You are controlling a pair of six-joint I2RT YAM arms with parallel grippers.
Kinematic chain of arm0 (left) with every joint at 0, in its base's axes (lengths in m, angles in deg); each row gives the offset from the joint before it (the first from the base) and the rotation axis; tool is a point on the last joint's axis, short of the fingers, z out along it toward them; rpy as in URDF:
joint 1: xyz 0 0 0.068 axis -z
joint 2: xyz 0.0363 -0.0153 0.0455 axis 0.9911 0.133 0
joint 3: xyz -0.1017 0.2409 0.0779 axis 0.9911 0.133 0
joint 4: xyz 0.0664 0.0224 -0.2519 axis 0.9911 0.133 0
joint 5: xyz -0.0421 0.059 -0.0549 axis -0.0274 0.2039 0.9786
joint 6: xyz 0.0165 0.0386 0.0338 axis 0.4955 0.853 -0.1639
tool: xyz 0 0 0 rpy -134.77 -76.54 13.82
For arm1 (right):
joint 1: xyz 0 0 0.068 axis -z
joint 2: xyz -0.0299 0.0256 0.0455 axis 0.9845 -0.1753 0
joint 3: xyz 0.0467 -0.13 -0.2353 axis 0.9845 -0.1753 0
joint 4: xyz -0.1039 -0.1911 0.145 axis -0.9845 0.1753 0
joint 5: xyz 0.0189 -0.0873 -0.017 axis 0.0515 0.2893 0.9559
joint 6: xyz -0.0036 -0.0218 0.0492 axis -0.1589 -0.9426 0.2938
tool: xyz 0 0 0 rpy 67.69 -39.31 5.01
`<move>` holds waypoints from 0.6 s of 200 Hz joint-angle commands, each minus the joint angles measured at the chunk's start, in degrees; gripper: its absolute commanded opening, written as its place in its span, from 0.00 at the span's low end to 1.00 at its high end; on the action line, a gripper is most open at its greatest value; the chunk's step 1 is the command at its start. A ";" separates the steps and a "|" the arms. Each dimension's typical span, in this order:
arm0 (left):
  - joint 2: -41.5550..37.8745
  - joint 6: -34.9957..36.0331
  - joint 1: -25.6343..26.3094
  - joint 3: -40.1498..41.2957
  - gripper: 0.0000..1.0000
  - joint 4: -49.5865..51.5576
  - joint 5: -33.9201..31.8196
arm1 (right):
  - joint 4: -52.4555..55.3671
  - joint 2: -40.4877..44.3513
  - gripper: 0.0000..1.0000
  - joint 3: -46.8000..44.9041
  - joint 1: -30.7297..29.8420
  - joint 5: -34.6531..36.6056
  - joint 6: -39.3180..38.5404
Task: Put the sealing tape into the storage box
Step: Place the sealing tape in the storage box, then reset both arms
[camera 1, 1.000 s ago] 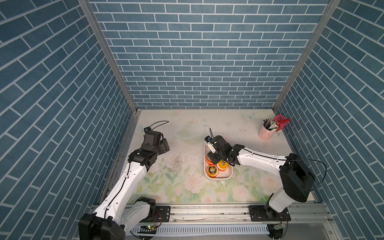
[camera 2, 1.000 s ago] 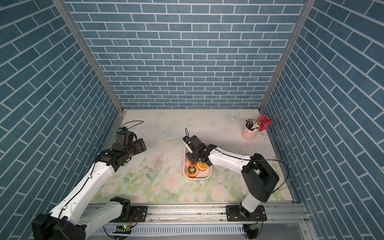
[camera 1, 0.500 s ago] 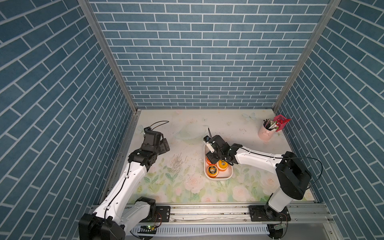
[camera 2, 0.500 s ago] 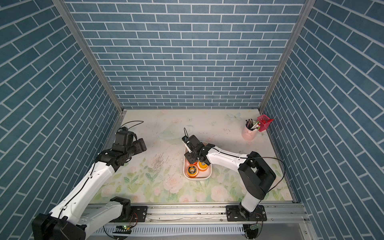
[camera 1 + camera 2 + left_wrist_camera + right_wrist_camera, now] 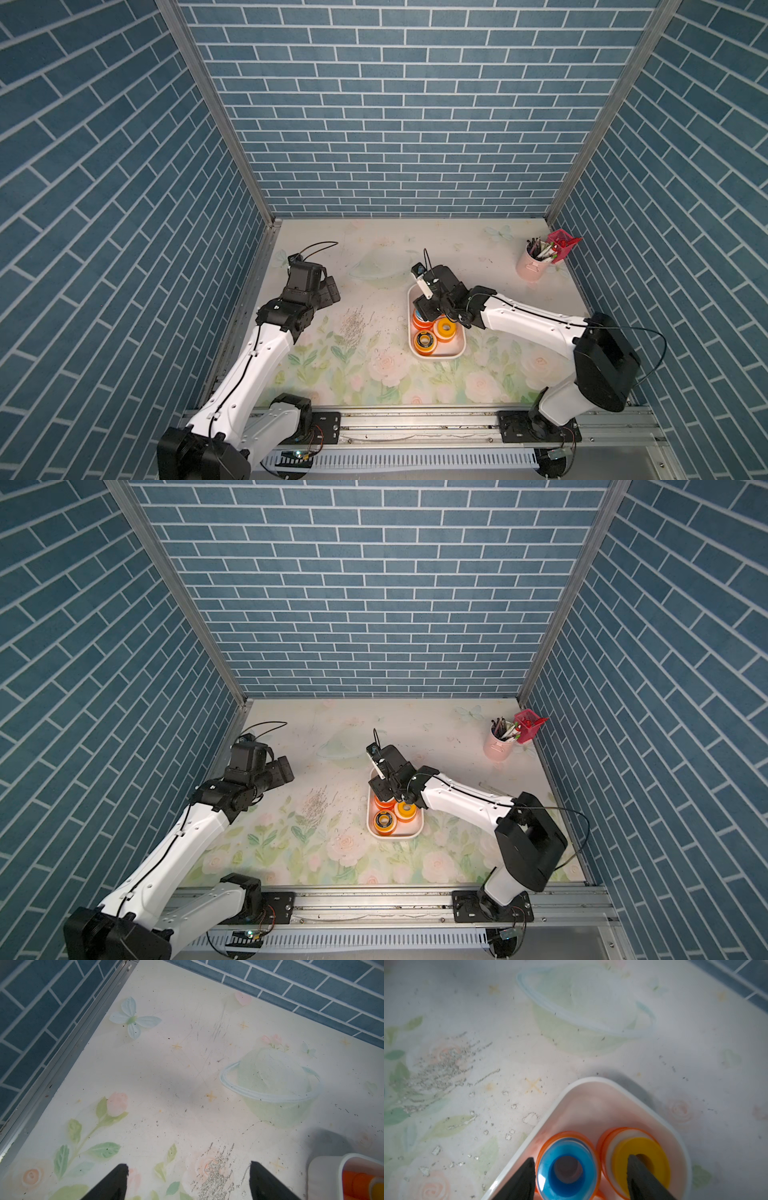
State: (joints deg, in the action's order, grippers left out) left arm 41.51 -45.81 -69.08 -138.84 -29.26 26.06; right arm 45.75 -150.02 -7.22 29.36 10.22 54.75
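Looking at the right gripper (image 5: 580,1158), we see its jaws apart around the blue tape (image 5: 564,1147), flat in the box (image 5: 591,1082). We judge it light, stiff, smooth; best held across its rim. The left gripper (image 5: 188,1164) hangs open over the table (image 5: 166,1084).

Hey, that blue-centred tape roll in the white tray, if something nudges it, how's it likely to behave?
The blue-centred tape roll lies flat, hole up, so it would probably slide, not roll. Its glossy plastic rim looks stiff, perhaps slippery. The storage box wall and the yellow roll alongside should stop it.
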 commanded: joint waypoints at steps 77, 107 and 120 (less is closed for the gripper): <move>-4.99 3.23 0.25 2.72 1.00 -30.03 -2.23 | -39.12 32.71 0.99 -23.78 10.12 27.10 -9.41; -2.74 8.98 0.38 12.65 1.00 -39.11 -8.82 | -48.55 38.96 0.99 -37.64 15.17 30.84 -11.80; -2.49 10.36 0.34 16.31 1.00 -42.21 -8.46 | -50.41 39.74 0.99 -42.51 16.44 33.95 -11.25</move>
State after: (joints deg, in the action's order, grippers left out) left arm 37.60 -40.56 -68.88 -128.66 -62.90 21.58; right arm 5.78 -112.16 -42.15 43.48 36.20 46.47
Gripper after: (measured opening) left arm 0.999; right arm 0.993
